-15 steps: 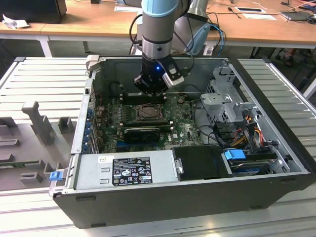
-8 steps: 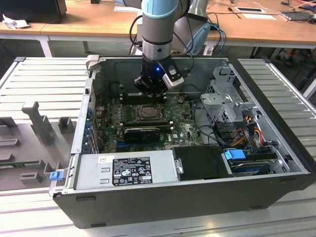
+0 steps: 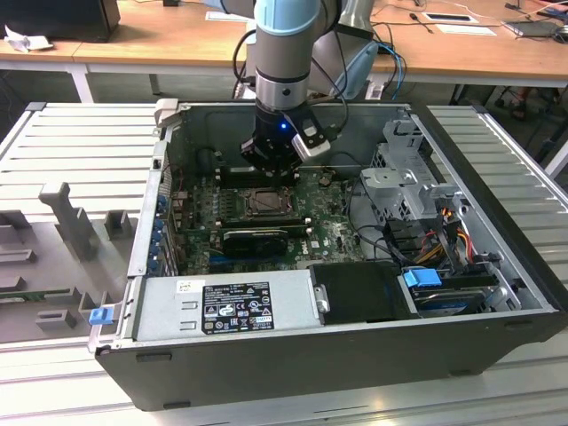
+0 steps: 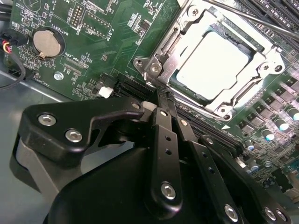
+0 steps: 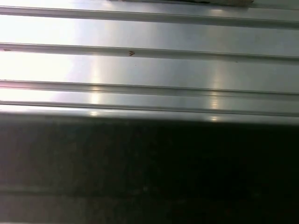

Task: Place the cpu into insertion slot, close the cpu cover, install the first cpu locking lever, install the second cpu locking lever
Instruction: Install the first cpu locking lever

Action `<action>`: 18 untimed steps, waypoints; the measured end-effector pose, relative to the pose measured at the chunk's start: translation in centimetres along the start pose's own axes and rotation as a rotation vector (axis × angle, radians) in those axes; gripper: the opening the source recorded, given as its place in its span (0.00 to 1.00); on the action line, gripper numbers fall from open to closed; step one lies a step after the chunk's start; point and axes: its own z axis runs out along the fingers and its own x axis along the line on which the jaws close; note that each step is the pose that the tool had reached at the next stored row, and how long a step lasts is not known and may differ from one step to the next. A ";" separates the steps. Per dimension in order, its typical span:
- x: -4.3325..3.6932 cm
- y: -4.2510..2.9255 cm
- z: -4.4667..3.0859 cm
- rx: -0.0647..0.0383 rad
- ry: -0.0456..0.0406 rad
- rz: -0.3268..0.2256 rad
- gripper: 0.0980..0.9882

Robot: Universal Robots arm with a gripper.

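The cpu (image 4: 212,63) lies flat in the insertion slot (image 4: 224,109), its bright silver top facing up. The cpu cover (image 4: 170,56), a silver frame, lies down around the chip. A thin metal locking lever (image 4: 252,21) runs along the socket's far side. My gripper (image 4: 161,95) is shut, its black fingers (image 4: 163,140) pressed together with the tips at the socket's near corner, beside a screw post. In the exterior view the gripper (image 3: 271,169) hangs just over the back edge of the insertion slot (image 3: 264,202) inside the open computer case.
A coin battery (image 4: 48,42) sits on the green board. Black memory slots (image 3: 256,238), the power supply (image 3: 222,302), a drive cage (image 3: 404,173) and cables (image 3: 435,240) crowd the case. Grey fixtures (image 3: 67,217) stand at the exterior view's left on the ribbed metal table (image 5: 149,65).
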 end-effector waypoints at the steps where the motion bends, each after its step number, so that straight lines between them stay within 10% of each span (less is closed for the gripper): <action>1: 0.00 0.00 0.01 0.001 0.0000 0.000 0.01; 18: 0.00 -0.25 -0.10 -0.018 -0.0009 0.000 0.01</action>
